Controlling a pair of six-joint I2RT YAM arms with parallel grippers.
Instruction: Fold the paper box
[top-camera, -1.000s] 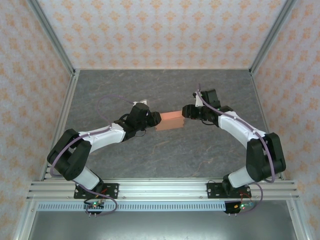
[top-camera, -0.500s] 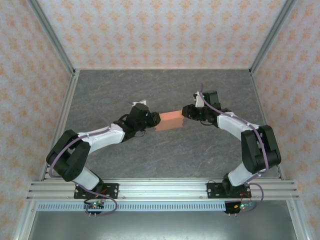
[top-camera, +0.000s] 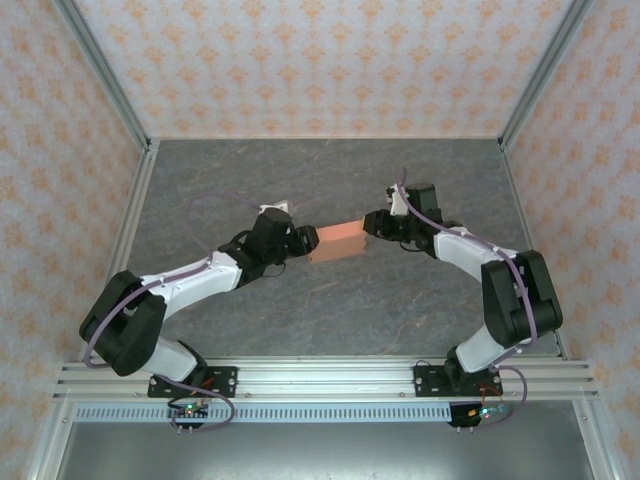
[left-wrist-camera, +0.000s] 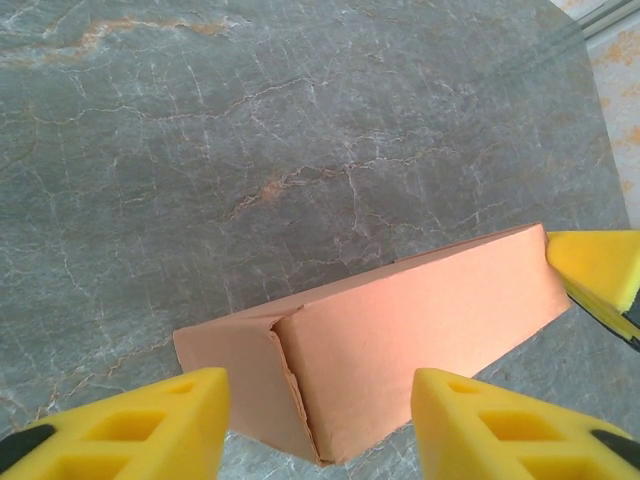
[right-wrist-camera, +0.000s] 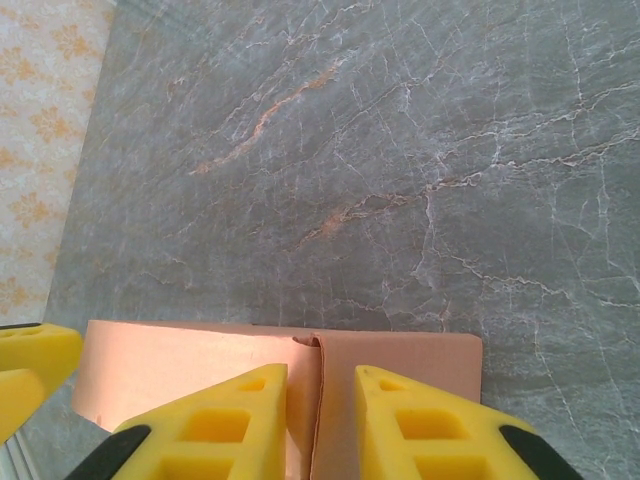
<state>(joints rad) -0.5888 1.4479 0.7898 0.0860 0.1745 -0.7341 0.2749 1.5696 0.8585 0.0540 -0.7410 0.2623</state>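
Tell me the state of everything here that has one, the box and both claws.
paper box: folded shut into a rectangular block, raised above the table.
left claw: open, fingers straddling one end of the box.
right claw: fingers close together at the other end; grip unclear.

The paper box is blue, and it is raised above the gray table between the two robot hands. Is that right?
Not quite. The paper box is salmon-orange, not blue; the left wrist view shows this plainly. The rest holds: it is raised above the gray table between the left gripper and the right gripper.
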